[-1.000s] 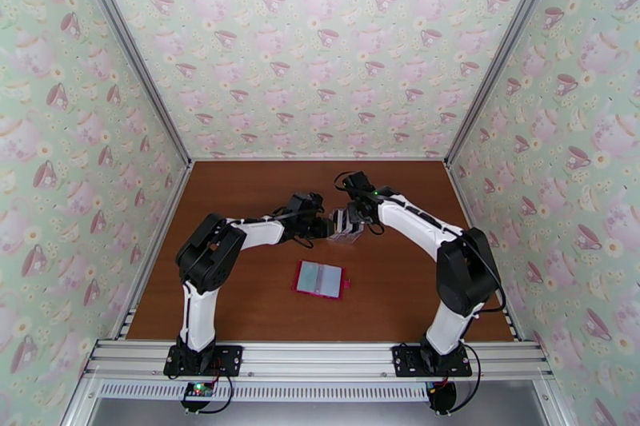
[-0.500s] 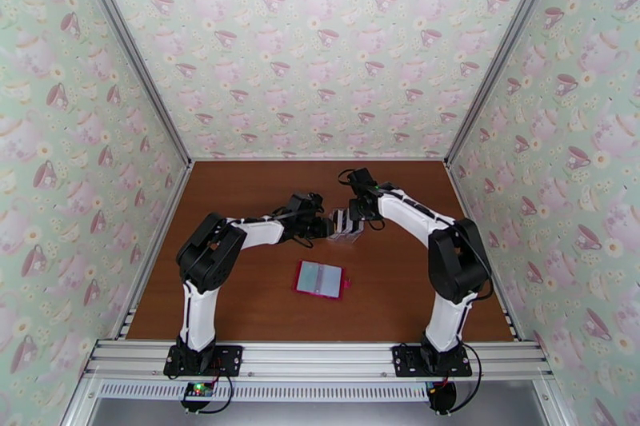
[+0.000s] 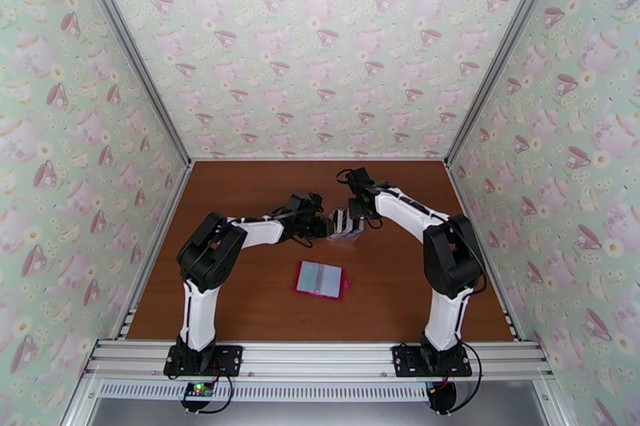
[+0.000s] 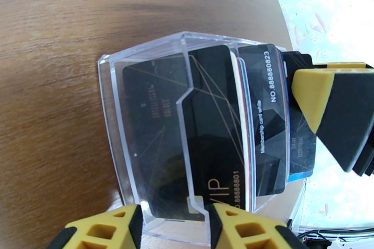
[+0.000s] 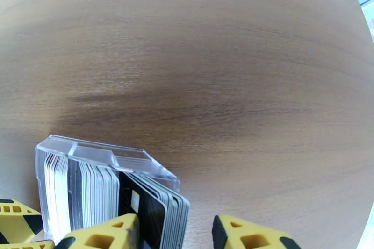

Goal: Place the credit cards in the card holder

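**Hazards.** Left gripper [image 4: 172, 226]: its jaws appear clamped on the near wall of the clear rack [image 4: 112, 119], with only a shallow bite. If that bite slips, the rack could skid or tip on the table [image 5: 210, 58] when a card is drawn.

Right gripper [image 5: 175, 233]: its jaws are spread and straddle the outermost credit cards [image 5: 154, 203] without pinching them. Closing here may take several cards at once, or fan and spill them. A tilted pull could jam a card against the rack wall.

**Location.** The cards stand upright in the rack, mid-table. The card holder [image 3: 320, 279] lies open and flat at the rack's six o'clock, well apart, pockets up.

**Pose.** Left arm: elbow bent, forearm low, reaching in from the rack's nine o'clock. Right arm: folded high, forearm angled down, wrist meeting the rack from one o'clock.
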